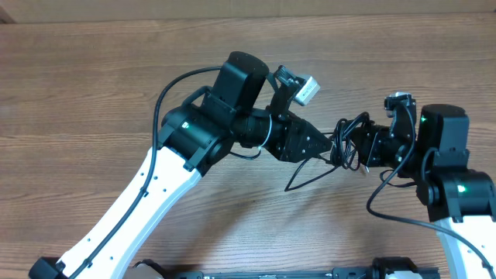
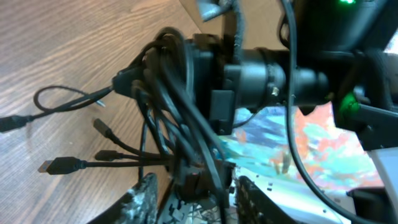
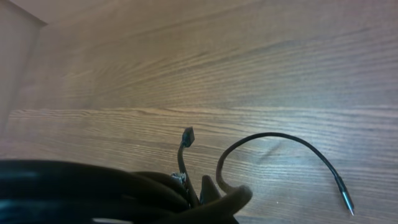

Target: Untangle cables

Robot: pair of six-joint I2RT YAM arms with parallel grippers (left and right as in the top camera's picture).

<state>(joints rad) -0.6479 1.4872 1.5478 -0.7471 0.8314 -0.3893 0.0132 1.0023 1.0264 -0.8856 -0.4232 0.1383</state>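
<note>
The cables (image 1: 349,143) form a black tangled bunch lifted between my two grippers at mid-table. My right gripper (image 1: 363,149) is shut on the bunch. In the left wrist view the strands (image 2: 174,106) drape over its black tip (image 2: 249,74). Several plug ends (image 2: 59,165) fan out to the left over the wood. My left gripper (image 1: 325,147) sits right against the bunch, its fingers (image 2: 146,199) apart, with a few strands and a connector in the gap (image 2: 196,186). In the right wrist view one loose cord (image 3: 261,140) curves over the table beyond dark blurred strands.
The wooden table (image 1: 77,93) runs to a back edge (image 1: 232,19) at the top. One loose cable loop trails toward the front left of the bunch. The right arm's own thick cable (image 1: 387,209) loops beside its base.
</note>
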